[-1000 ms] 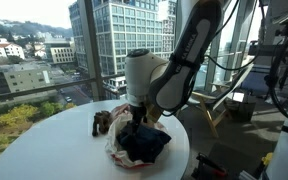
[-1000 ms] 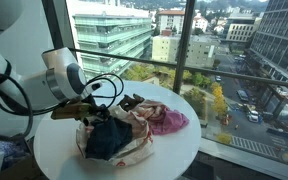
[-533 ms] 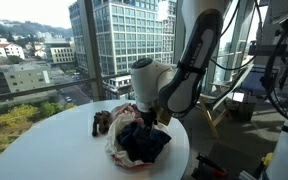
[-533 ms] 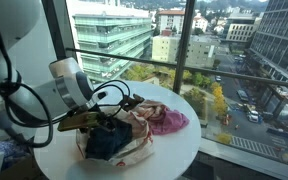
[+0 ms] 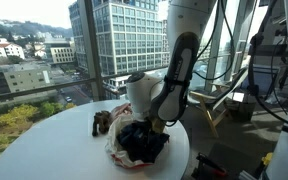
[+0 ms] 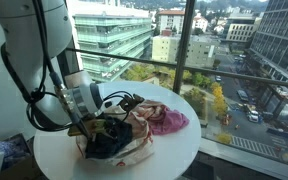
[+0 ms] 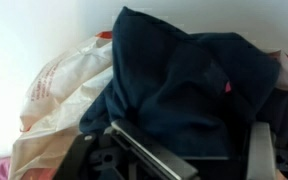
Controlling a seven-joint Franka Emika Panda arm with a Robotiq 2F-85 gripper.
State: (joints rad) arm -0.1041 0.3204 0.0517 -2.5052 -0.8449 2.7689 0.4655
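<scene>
A dark navy garment [image 7: 184, 80] lies bunched on top of a white plastic bag with red print [image 7: 54, 90] on a round white table [image 5: 44, 145]. My gripper [image 7: 199, 150] is pressed down into the pile, jaws wide apart, with navy cloth filling the gap between the left finger [image 7: 144, 150] and the right finger [image 7: 259, 150]. In both exterior views the gripper [image 5: 139, 125] [image 6: 99, 130] sits low on the navy garment [image 5: 144, 142] [image 6: 104, 145]. A pink cloth [image 6: 169, 120] lies beside the bag.
A small dark figure [image 5: 101, 123] stands on the table next to the pile. Floor-to-ceiling window glass [image 6: 184, 50] runs just behind the table. The table's edge [image 6: 189, 150] lies close to the pile. Equipment [image 5: 274, 60] stands beyond the arm.
The arm has bent over and dropped lower, bringing the gripper from just above the pile down into the navy garment. The clothes have barely shifted.
</scene>
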